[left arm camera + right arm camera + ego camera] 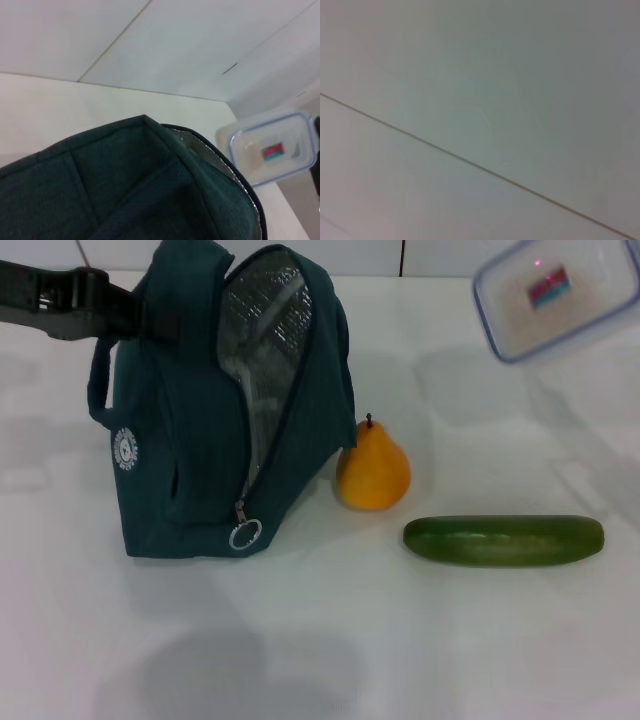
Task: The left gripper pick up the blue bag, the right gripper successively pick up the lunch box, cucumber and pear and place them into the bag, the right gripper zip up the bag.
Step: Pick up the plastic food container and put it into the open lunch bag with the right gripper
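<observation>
Blue bag (pixel 190 440): matt woven cloth, silver foil lining. Lunch box (pixel 560 295): clear plastic. Cucumber (pixel 503 540): glossy skin.

Teal bag (pixel 190 440), silver lining (pixel 265 330)

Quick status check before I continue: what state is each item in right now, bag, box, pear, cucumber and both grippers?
blue bag: upright on the table, unzipped, foil lining showing.
lunch box: lidded, lifted above the table at the far right, tilted.
pear: upright on the table beside the bag.
cucumber: lying flat on the table.
left gripper: at the bag's top.
right gripper: not in view.
</observation>
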